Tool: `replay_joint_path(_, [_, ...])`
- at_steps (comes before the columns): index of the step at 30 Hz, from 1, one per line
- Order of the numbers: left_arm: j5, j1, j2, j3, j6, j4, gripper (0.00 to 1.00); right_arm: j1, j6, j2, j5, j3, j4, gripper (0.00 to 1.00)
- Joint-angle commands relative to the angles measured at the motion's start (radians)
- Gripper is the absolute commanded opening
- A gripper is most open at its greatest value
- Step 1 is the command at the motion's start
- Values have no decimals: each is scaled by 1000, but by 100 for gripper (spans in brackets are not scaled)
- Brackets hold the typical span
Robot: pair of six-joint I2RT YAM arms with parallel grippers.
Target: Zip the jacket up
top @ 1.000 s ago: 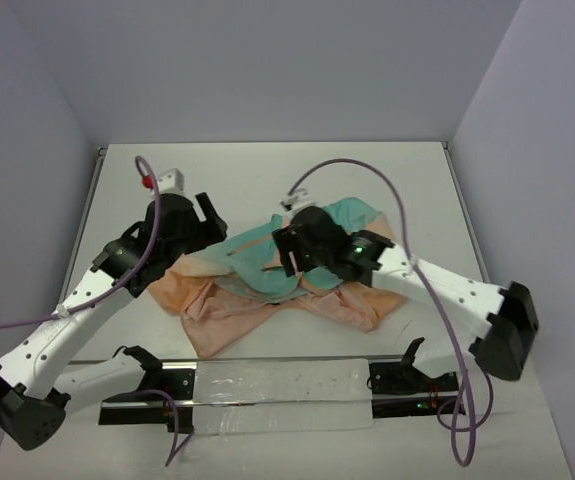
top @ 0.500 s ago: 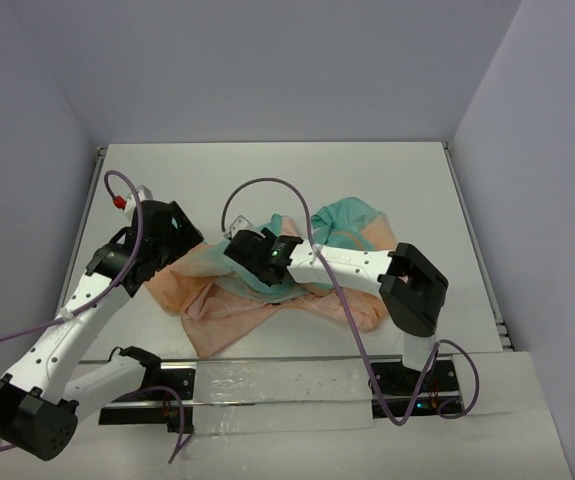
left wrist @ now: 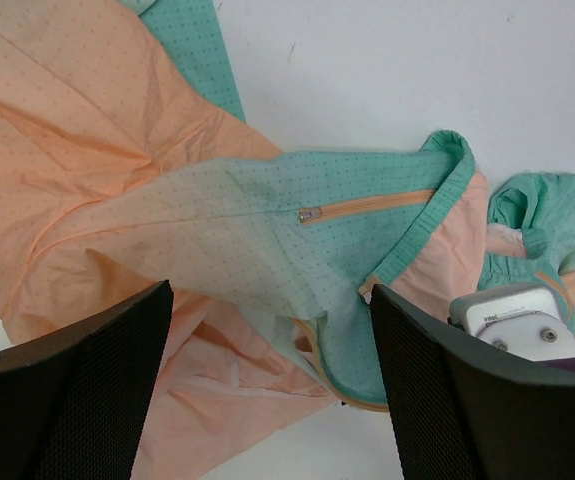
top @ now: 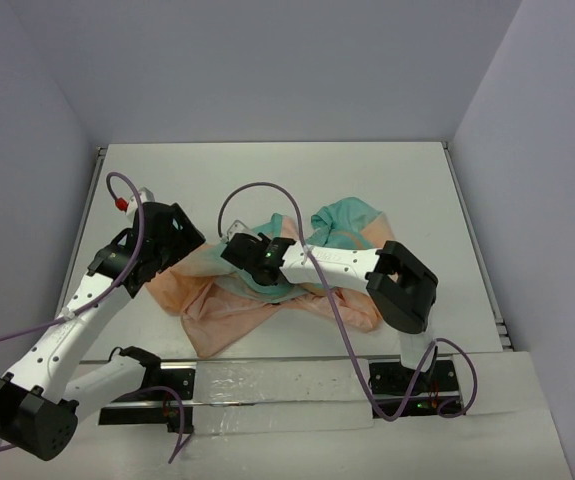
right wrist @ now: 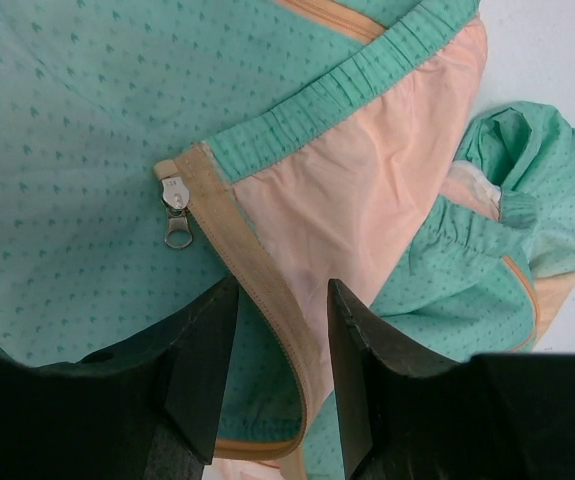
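Jacket (top: 267,292) crumpled on table (top: 267,175), centre of top view. Thin dotted cloth, peach-orange fading to teal, front unzipped. Zipper pull (right wrist: 177,218) at end of tan tape, left-centre of right wrist view. Right claw (right wrist: 272,370) half open, straddling tape edge, gripping nothing. Left claw (left wrist: 267,390) wide open over jacket, empty.

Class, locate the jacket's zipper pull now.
Right wrist view: the zipper pull lies on teal fabric at the hem corner of the jacket, up-left of the right pincer.
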Motion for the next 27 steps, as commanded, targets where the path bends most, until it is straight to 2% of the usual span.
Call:
replay_joint_path(1, [0,6,-11,22,8,19,86,11,-3,-2,24,18,19,48])
replay_joint_path(10, [-2,6,-14,17,12,25,88,38,-15,-23,9,19,24,57])
replay_joint_path(27, [7,6,-29,-1,5,32,88,27,-17,63,91,49,48,53])
